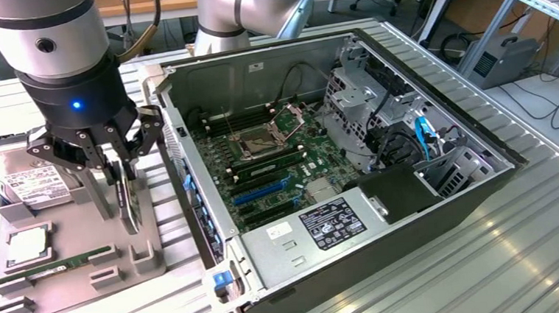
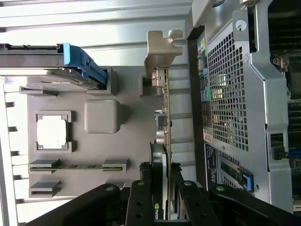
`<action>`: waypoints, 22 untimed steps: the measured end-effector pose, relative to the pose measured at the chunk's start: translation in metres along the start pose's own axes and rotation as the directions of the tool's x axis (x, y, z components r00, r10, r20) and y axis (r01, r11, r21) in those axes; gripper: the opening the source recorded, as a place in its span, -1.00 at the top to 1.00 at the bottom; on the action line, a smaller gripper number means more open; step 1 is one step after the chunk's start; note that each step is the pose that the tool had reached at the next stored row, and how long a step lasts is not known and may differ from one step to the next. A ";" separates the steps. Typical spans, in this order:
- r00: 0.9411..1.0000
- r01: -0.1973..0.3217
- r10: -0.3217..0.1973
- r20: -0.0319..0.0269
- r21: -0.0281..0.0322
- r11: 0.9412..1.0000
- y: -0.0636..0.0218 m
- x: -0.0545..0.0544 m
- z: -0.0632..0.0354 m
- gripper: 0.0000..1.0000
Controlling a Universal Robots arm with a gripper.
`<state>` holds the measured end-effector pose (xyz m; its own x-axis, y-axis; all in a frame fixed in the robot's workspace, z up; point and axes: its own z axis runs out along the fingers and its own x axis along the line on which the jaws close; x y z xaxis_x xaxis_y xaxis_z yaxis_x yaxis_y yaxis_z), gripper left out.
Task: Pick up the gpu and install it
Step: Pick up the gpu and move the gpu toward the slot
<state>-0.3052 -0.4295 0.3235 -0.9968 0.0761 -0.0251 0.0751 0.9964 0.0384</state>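
The gripper (image 1: 124, 186) is clamped on the gpu (image 2: 165, 123). The card stands upright at the edge of the grey tray (image 2: 131, 146) beside the computer case (image 1: 298, 277).

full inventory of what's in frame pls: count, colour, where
gpu: 1, green board, dark cooler, silver bracket; standing on edge in the holder tray
hard drive: 1, silver with a white label; on the tray, towards the exterior view's left
processor chip: 1, silver; in a tray pocket
memory stick: 1, green; in a tray slot
holder tray: 1, grey; on the table beside the case
pc case: 1, black and silver, side open; mid-table
motherboard: 1, green; inside the case
table: 1, silver slatted metal
arms: 2, silver and black; one above the tray, one behind the pc case
gripper: 1, black; closed on the gpu
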 end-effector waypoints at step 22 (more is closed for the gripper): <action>1.000 0.000 0.000 0.000 0.000 1.000 0.0003 0.000 -0.0091 0.47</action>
<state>-0.3052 -0.4295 0.3327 -0.9968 0.0761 -0.0250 0.0751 0.9964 0.0384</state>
